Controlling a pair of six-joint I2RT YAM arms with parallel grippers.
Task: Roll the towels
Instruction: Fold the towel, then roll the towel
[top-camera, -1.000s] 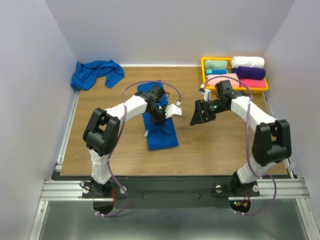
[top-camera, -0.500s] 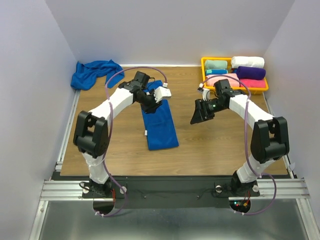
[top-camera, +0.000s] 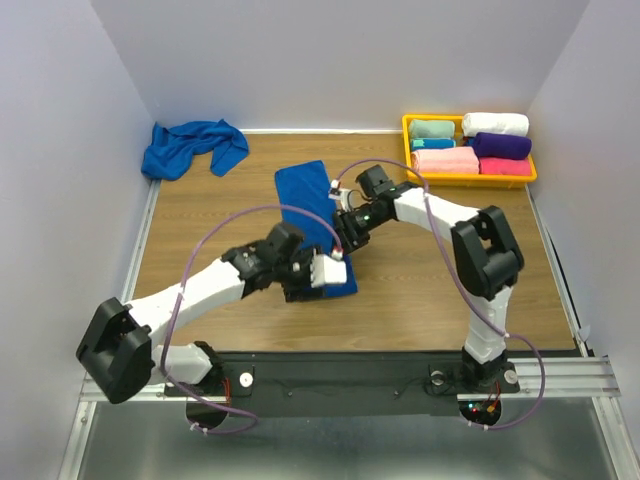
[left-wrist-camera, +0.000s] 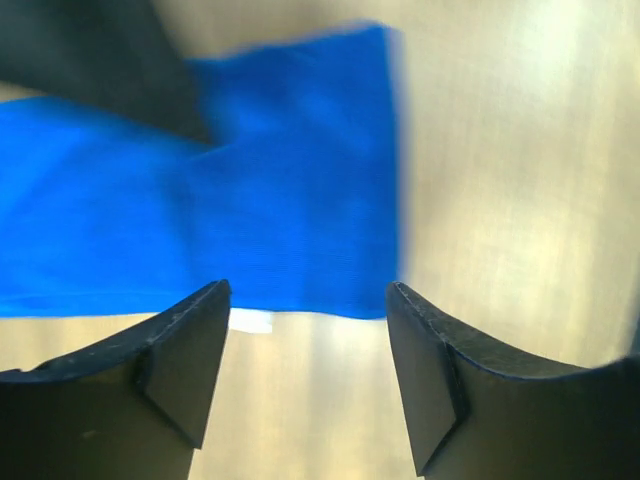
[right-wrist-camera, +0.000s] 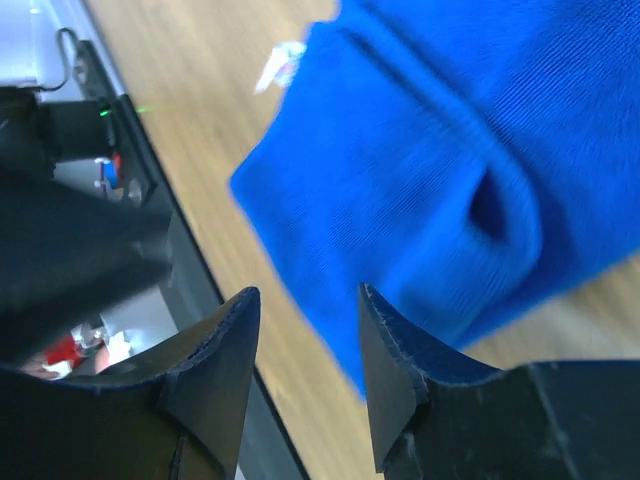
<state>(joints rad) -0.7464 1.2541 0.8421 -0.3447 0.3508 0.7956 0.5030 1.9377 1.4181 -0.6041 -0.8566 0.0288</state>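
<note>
One royal-blue towel (top-camera: 312, 205) lies flat and lengthwise on the wooden table. My left gripper (top-camera: 322, 277) is open and empty at its near end. In the left wrist view the jaws (left-wrist-camera: 305, 290) hover over bare wood just short of the towel's edge (left-wrist-camera: 290, 230) and its white tag (left-wrist-camera: 250, 320). My right gripper (top-camera: 348, 232) is open and empty at the towel's right edge. In the right wrist view the jaws (right-wrist-camera: 305, 290) hang over the towel (right-wrist-camera: 420, 170), which has a raised fold there. The second blue towel (top-camera: 190, 146) lies crumpled at the back left.
A yellow tray (top-camera: 408, 135) at the back right holds rolled teal, white, purple and pink towels. Grey walls close in the table on three sides. A metal rail runs along the near edge (top-camera: 340, 375).
My left arm has swung from the towel's far end to its near end. My right arm has moved left from open table to the towel's right edge. The towel lies flatter.
</note>
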